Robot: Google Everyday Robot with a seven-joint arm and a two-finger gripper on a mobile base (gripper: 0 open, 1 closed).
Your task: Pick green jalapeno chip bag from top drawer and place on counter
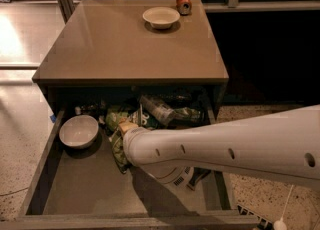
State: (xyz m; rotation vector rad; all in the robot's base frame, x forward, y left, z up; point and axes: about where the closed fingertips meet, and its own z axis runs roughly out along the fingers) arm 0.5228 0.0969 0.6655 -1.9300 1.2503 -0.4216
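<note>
The green jalapeno chip bag (182, 115) is taken to be the lime-green bag at the gripper's fingers in the top drawer (85, 189). It lies near the drawer's middle, touching other wrappers. The gripper (182, 178) is carried low over the drawer floor beneath the arm (225, 146), near the drawer's middle and at the bag. Most of it is hidden, and whether it is spread, closed or holding anything cannot be told.

Several failures are judged possible. A dark foil bag lies at the back of the drawer, so the wrong bag could be taken. Because the target is packed among clutter, a neighbour could be pinched with it or dragged out. The glossy foil may be lost from a shallow grip. Since the bag sits near the overhang, a straight lift could drive it against the counter edge, so it would have to be drawn toward 6 o'clock first. The white bowl (79, 131), at 10 o'clock in the drawer, could be knocked by a wide sweep.
</note>
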